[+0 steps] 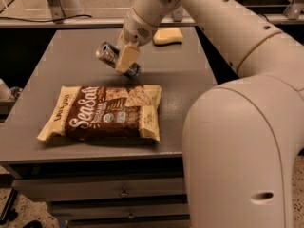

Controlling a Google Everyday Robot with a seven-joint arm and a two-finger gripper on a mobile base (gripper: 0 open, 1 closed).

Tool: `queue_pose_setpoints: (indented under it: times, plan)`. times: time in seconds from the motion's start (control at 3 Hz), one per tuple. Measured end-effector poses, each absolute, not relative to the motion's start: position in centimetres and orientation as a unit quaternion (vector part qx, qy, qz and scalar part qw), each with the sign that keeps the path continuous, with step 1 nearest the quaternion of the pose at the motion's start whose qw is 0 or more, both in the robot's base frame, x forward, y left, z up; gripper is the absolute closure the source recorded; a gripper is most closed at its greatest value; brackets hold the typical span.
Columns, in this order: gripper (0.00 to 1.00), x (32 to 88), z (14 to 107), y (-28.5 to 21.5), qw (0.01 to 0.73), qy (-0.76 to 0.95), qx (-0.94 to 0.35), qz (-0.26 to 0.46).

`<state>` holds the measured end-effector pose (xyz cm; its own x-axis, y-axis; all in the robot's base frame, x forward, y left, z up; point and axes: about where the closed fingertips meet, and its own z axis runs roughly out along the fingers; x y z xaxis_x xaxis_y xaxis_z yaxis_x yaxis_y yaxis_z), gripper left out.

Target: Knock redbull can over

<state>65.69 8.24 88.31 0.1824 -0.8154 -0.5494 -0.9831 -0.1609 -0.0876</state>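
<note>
The redbull can (108,53) is slim, with a silver top and a dark body. It is tilted almost on its side, its top pointing left, and held just above the grey table (66,65) at the middle back. My gripper (125,61) is shut on the can's middle, with a cream finger (127,57) lying across it. The can's lower end shows just right of the finger, close over the table, and I cannot tell whether it touches. The arm reaches in from the upper right.
A large brown snack bag (107,112) lies flat just in front of the can. A yellow sponge (167,35) lies at the table's back right. My arm's bulky white body (237,146) fills the right side. Drawers (123,192) sit under the tabletop.
</note>
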Motion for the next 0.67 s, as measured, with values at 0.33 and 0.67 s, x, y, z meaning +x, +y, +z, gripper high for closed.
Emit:
queue_pose_setpoints:
  times: [0.33,0.67]
  plan:
    - [0.79,63.31,86.67,6.29,0.16,0.603,-0.757,0.195]
    - [0.56,62.82,86.33,5.74,0.143,0.599,-0.764,0.191]
